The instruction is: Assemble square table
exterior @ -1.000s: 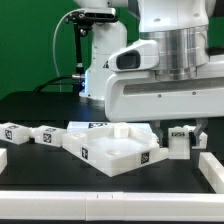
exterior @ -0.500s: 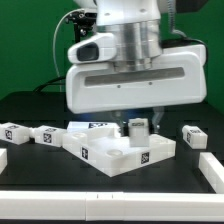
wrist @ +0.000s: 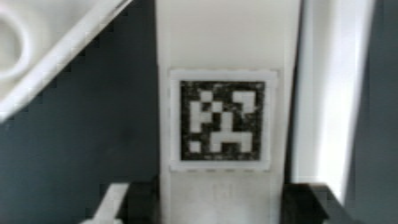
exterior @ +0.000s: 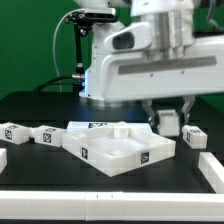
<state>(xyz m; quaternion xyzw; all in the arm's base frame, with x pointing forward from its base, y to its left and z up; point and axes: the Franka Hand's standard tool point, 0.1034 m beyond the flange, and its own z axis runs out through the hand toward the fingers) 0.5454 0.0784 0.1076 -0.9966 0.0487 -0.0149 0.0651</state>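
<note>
LEG ALOFT: A chunky white leg (exterior: 169,122) bearing a black-and-white square tag hangs above the black tabletop (exterior: 30,110), pinched in the partly closed claw (exterior: 166,113). It is just past a corner of the rimmed white square top (exterior: 120,150). A first loose leg (exterior: 12,132) and second loose leg (exterior: 45,135) lie at the exterior view's left, and a third loose leg (exterior: 195,135) at its right. The wrist view crops the held leg at both ends.
</note>
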